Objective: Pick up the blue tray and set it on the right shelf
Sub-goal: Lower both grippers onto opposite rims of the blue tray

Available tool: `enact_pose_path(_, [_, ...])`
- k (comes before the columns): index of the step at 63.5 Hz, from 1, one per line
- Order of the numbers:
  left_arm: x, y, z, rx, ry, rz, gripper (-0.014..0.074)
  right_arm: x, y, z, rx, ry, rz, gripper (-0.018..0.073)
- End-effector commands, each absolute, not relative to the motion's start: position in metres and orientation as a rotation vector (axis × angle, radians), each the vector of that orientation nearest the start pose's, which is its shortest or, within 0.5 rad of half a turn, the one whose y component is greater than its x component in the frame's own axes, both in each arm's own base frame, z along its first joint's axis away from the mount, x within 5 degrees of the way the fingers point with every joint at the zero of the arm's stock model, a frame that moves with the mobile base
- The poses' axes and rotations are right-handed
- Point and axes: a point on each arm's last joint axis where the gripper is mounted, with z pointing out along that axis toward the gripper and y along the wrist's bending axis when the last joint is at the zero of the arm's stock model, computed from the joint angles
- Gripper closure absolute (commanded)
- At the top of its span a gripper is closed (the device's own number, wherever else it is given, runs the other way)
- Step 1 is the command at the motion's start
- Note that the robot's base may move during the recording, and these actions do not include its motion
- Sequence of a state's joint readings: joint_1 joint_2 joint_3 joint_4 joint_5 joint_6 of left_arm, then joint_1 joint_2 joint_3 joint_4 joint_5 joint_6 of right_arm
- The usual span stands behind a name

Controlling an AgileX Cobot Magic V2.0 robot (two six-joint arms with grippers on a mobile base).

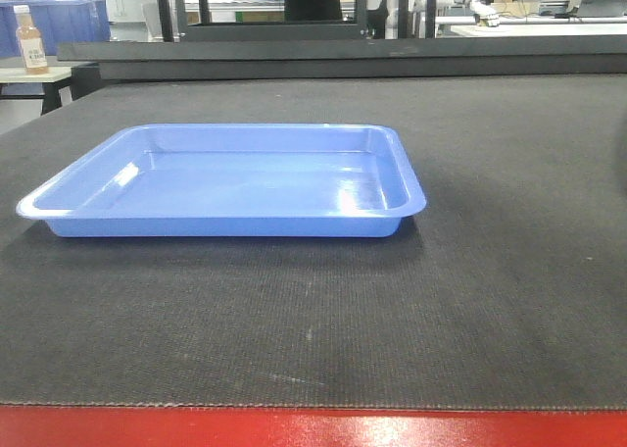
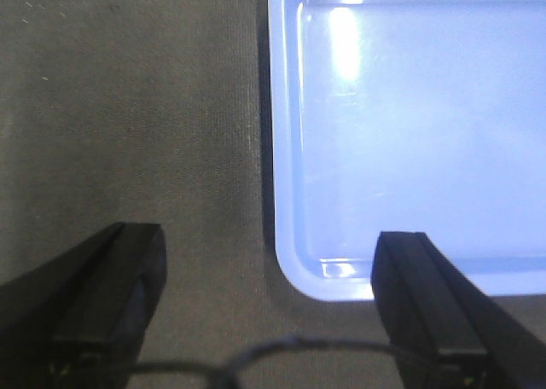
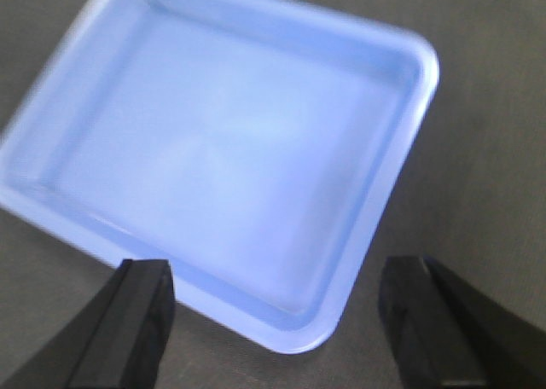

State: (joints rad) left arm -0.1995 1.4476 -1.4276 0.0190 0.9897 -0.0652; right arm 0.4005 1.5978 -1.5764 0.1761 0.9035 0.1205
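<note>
The blue tray [image 1: 235,182] lies flat and empty on the dark mat [image 1: 490,271], left of centre in the front view. My left gripper [image 2: 269,308] hovers open above the mat, and the near left corner of the blue tray [image 2: 409,133] lies between its wide-spread fingers [image 2: 115,287]. My right gripper [image 3: 273,321] is open too, above a near corner of the blue tray [image 3: 222,150], one finger [image 3: 136,321] over the tray's near rim and the other over bare mat. Neither gripper holds anything. No gripper shows in the front view. The right shelf is out of view.
The mat covers a table with a red front edge [image 1: 313,427]. Far back left a bottle [image 1: 30,40] stands on a small table before dark-blue bins [image 1: 69,21]. Black frames and benches fill the background.
</note>
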Motion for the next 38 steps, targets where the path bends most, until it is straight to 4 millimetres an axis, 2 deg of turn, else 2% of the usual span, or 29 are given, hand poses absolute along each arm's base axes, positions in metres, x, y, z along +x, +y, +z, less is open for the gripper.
enact_pose_path(1, [0.314, -0.064, 0.386, 0.174, 2.43, -0.099, 0.0183, 0.341, 0.151, 0.383, -0.169, 2.453, 0.395, -0.003])
enact_pose_path(9, [0.335, -0.068, 0.371, 0.164, 2.464, -0.102, 0.0183, 0.372, 0.155, 0.362, -0.101, 2.566, 0.248, -0.0029])
enact_pose_path(19, [0.358, -0.073, 0.345, 0.168, 2.519, -0.096, 0.0183, 0.395, 0.164, 0.341, -0.101, 2.606, 0.227, -0.0029])
enact_pose_path(38, [0.397, -0.086, 0.306, 0.14, 2.594, -0.161, 0.0183, 0.418, 0.173, 0.297, -0.103, 2.665, 0.201, -0.0029])
